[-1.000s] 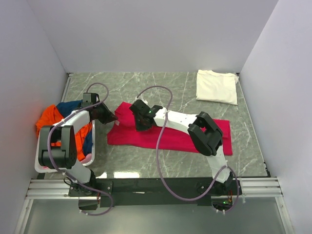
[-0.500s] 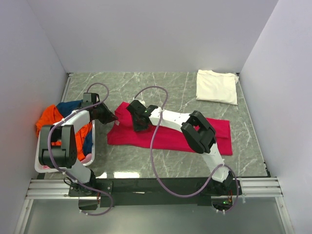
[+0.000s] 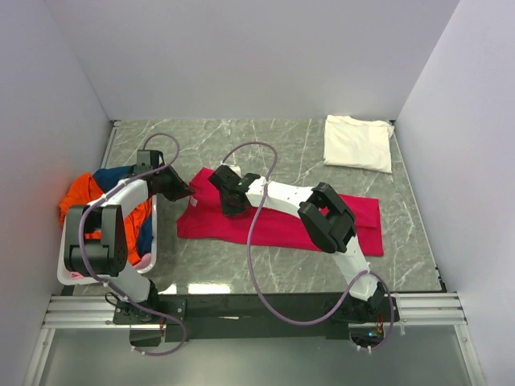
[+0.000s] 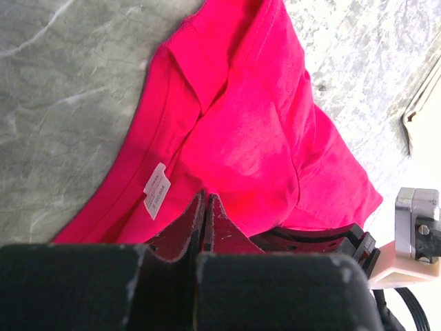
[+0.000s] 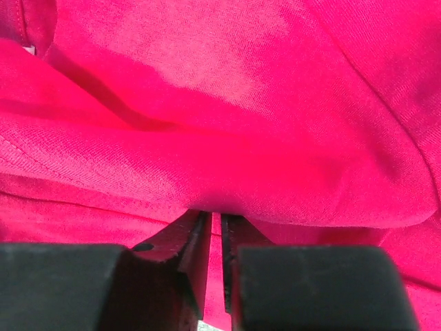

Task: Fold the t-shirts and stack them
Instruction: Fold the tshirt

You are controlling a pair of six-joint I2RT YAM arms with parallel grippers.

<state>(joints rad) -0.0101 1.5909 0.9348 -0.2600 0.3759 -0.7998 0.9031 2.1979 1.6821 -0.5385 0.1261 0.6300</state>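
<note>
While both arms reach over the grey marble table (image 3: 241, 137), the crimson-pink t-shirt (image 3: 217, 227) lies spread across the middle of it. It runs as a long band from left of centre out to the right.

Left gripper (image 3: 187, 195): at the shirt's far-left corner. Wrist view shows the fingers pressed together, hovering above the edge of the pink cloth (image 4: 205, 200). The white neck label (image 4: 157, 189) sits just beside the fingertips, on the hem side.

Right gripper (image 3: 224, 206): close to the left one, over the upper-left part of the same shirt, with the arm stretched diagonally above the fabric. Wrist view shows the jaws nearly together (image 5: 213, 217) with only a thin slit between them. A raised fold of crimson cloth is caught at the tips and bulges over them.

Both grippers are at the left end of the shirt. The right end lies flat, partly under the right arm.

Cream-white t-shirt (image 3: 358, 143): folded, far right corner of the table, well apart from both grippers.

White slatted basket (image 3: 154, 235): at the left edge beside the left arm, holding an orange tee (image 3: 80, 193) and a navy one (image 3: 117, 173), bunched.
</note>
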